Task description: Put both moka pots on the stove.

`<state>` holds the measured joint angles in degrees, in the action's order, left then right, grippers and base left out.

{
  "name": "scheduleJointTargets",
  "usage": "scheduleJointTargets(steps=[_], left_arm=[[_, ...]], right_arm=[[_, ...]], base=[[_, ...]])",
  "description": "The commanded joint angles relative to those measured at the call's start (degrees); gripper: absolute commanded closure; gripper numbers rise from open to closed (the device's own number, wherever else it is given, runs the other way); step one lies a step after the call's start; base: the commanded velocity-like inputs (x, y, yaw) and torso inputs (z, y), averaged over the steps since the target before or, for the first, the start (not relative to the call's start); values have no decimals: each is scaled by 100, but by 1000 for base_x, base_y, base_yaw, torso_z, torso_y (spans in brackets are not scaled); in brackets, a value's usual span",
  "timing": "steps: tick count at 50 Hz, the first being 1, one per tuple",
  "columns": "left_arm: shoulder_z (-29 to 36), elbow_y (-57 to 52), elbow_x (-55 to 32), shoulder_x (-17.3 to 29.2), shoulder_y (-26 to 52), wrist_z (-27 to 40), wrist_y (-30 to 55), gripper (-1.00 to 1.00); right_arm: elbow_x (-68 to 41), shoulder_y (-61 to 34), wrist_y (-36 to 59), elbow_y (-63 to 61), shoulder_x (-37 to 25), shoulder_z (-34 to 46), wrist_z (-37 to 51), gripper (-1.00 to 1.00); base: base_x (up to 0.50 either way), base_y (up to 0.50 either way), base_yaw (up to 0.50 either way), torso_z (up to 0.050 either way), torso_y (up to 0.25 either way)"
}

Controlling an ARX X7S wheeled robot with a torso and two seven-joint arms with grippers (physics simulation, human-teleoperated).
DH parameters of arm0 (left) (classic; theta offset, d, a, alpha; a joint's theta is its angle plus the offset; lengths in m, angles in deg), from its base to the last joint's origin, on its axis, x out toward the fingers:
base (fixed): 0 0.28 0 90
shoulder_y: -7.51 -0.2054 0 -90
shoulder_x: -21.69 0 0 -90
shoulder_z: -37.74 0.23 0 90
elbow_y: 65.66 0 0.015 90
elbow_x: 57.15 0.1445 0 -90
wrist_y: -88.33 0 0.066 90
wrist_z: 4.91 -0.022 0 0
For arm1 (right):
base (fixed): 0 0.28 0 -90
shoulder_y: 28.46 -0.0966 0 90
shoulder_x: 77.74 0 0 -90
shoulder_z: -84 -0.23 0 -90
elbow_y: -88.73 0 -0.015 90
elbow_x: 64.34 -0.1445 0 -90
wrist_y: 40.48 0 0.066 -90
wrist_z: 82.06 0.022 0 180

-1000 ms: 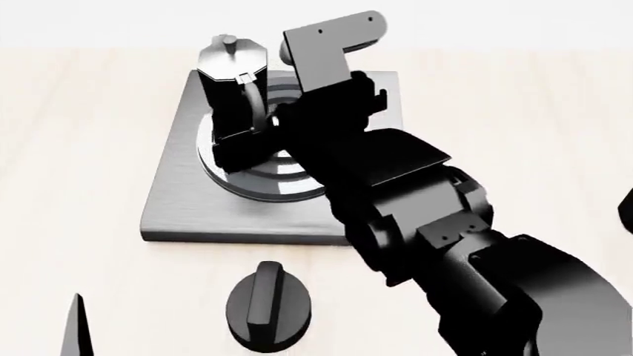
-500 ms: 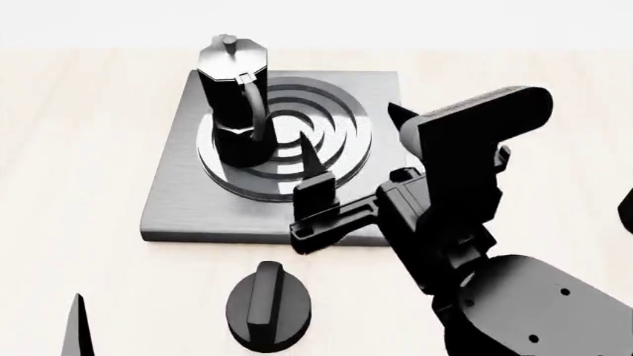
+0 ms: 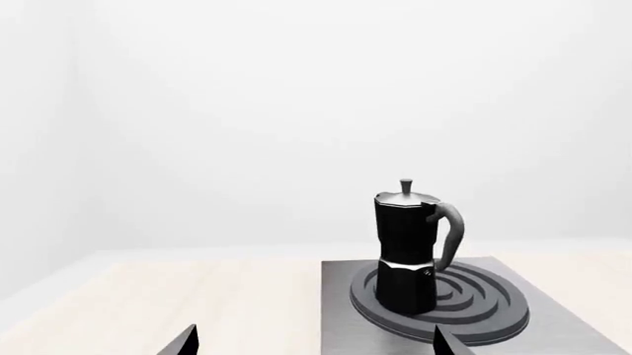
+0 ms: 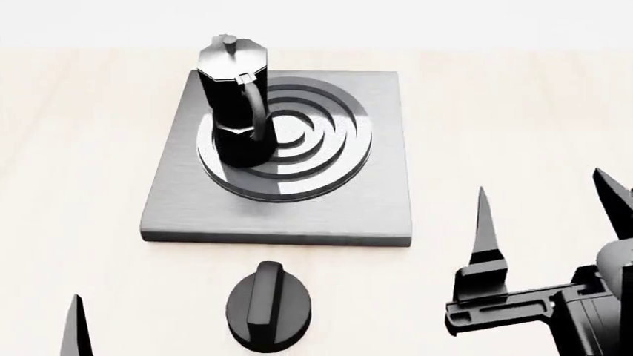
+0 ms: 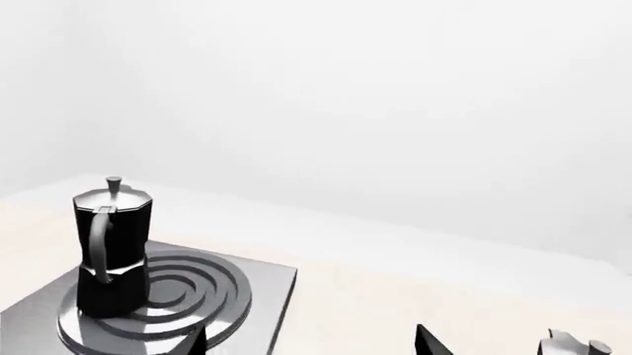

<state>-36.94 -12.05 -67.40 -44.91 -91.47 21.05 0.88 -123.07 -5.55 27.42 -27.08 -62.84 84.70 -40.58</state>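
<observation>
One moka pot [image 4: 236, 104] parked on the stove [image 4: 379, 204], upright on the burner's left edge.

Second pot's silver lid [image 5: 567, 343] barely peeks in the right wrist view. Right end effector [image 4: 549, 211] is spread wide, holding nothing, over the surface [image 4: 514, 111]; left end effector [image 3: 314, 342] released too. Knob [image 4: 268, 302] sits nearby.

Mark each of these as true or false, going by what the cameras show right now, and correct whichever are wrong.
1. A moka pot stands upright on the stove. True.
2. The right gripper is clamped on that pot. False: it is open, holds nothing, and sits off the stove, to its right and nearer the robot.
3. The pot stands on the burner rings. True, toward their left edge in the head view.
4. The round black knob sits on the stove plate. False: it rests on the table in front of the stove.
5. Both pots are on the stove. False: only one stands there.
</observation>
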Motion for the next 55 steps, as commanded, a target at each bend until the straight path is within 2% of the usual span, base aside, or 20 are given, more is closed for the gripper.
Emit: scheduleJointTargets(steps=[1, 9, 20, 26, 29, 36, 46, 51, 55], left_arm=[[20, 6, -6, 4, 7, 14, -13, -100], [38, 100, -2, -2, 27, 10, -64, -100], [26, 109, -19, 13, 15, 27, -96, -100], [36, 117, -19, 20, 21, 31, -97, -100], [30, 134, -27, 20, 30, 37, -102, -100], [47, 120, -28, 24, 39, 50, -75, -100], [65, 130, -38, 22, 70, 65, -53, -100], [62, 153, -57, 31, 77, 61, -66, -100], [67, 161, -59, 31, 79, 67, -73, -100]], right_arm=[[109, 146, -165, 66, -904, -16, 421, -100], [-724, 74, -303, 926, -958, -117, -263, -100], [-1178, -150, 397, 1791, -816, -264, -635, -100], [-1510, -297, 946, 2668, -460, -319, -1148, -100], [-1920, -330, 1036, 3102, -311, -383, -1689, -100], [-2000, -678, 1613, 3747, -1, -493, -2182, -100], [-1967, -932, 2493, 5413, 853, -325, -3276, -100], [-2098, -761, 2465, 5966, 1113, -323, -3594, -100], [-2165, -702, 2495, 5959, 1104, -329, -3556, -100]], base=[[0, 0, 0, 0, 0], [0, 0, 0, 0, 0], [0, 0, 0, 0, 0], [0, 0, 0, 0, 0], [0, 0, 0, 0, 0], [0, 0, 0, 0, 0], [0, 0, 0, 0, 0], [0, 0, 0, 0, 0], [0, 0, 0, 0, 0]])
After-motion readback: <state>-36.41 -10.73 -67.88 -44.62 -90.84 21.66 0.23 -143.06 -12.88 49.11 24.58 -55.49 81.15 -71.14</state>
